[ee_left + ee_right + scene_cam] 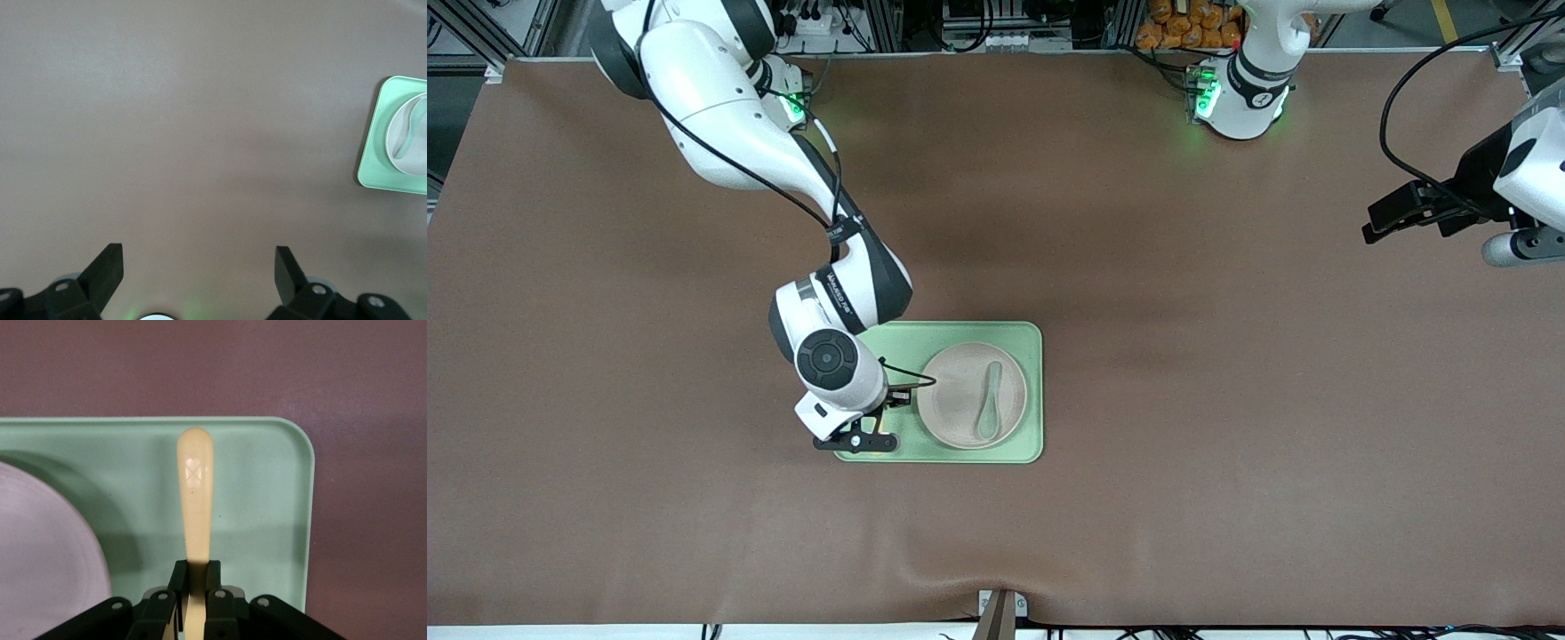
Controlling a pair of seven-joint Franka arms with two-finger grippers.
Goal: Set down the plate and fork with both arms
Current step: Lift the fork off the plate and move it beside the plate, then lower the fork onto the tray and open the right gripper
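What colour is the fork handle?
Pale yellow; the fork shows best in the right wrist view, over the tray.

Two glossy white robot arms with dark grey joint bands fill the frame's upper left and right. Black cables trail along the shells. Green lights glow at both bases. Matte black two-finger grippers carry small silver screws.
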